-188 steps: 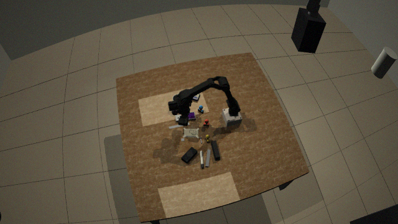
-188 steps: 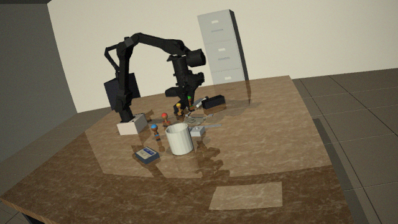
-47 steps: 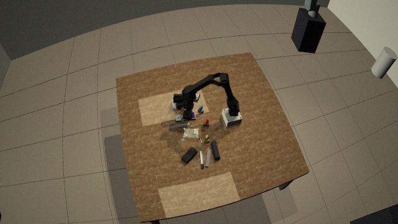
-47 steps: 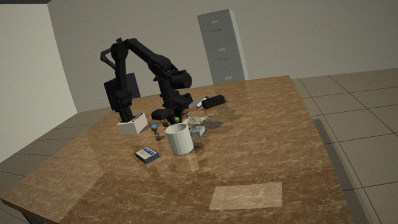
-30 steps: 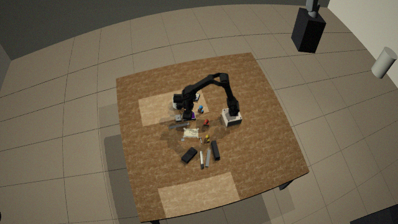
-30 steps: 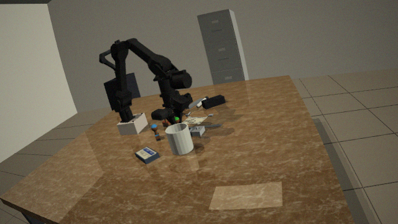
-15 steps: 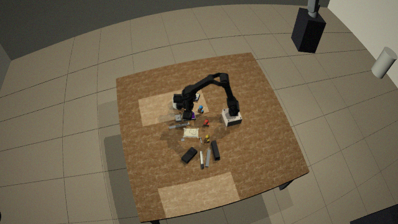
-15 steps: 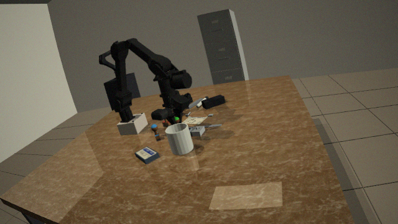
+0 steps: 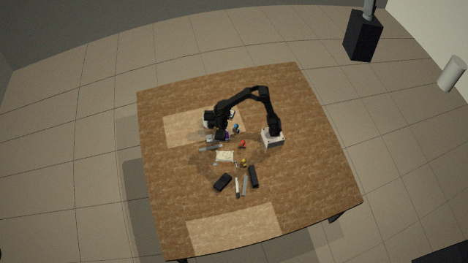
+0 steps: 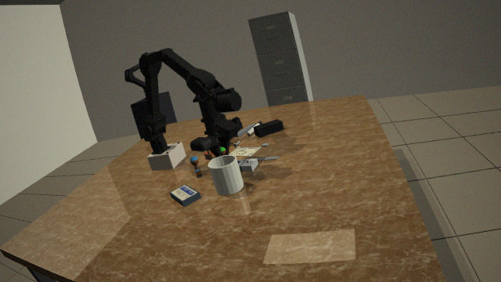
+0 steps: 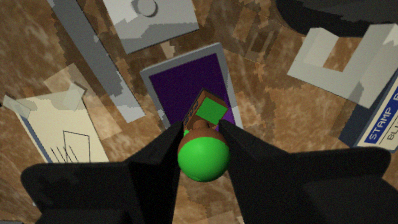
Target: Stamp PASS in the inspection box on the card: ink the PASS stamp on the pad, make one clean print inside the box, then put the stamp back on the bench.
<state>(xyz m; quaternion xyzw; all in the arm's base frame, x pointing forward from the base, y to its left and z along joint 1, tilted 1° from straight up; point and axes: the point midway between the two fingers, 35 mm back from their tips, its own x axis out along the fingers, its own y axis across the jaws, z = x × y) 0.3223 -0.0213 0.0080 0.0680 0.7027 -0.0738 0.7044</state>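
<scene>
Your end effector (image 11: 202,131) grips the green-knobbed stamp (image 11: 204,155) over the purple pad (image 11: 182,82); its base hides any contact.

PASS stamp (image 11: 204,150) over the ink pad (image 11: 192,87) — card (image 11: 55,132) just beside

Stamp: green ball knob, brown neck, green-topped square base, upright, clamped between gripper (image 11: 201,134) fingers. Pad: purple, grey-framed, flat on table. Card: cream, printed outlines, flat.

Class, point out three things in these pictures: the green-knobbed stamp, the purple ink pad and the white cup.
stamp (image 11: 203,160), wrist view, on its green knob
ink pad (image 11: 181,86), wrist view, on the purple surface
cup (image 10: 227,176), exterior view, on its side wall
</scene>
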